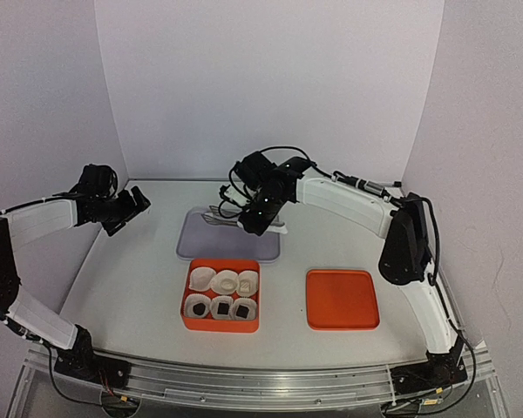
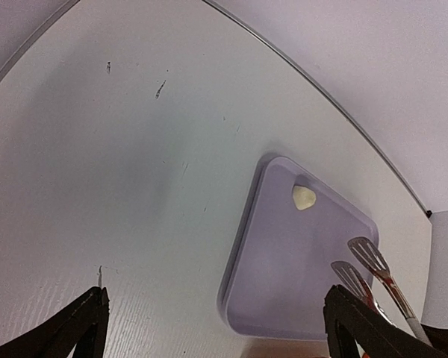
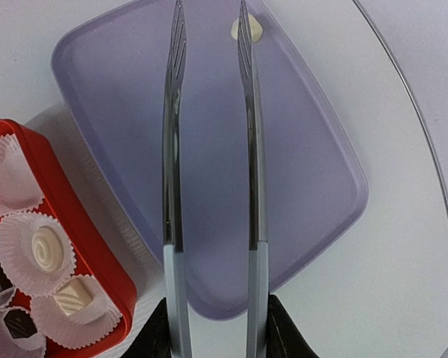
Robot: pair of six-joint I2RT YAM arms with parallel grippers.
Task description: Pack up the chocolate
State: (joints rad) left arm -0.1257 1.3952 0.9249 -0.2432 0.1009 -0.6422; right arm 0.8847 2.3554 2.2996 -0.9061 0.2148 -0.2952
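Caution: right gripper jaws clamp tongs, left gripper jaws wide; misaligned tips may flick the 12-o'clock chocolate off the tray.

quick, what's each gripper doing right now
left gripper: open, holding nothing
right gripper: closed on the tongs

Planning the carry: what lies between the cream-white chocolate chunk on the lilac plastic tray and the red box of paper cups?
No object: only bare lilac plastic tray, with the steel tongs stretched over it, as the right wrist view shows.
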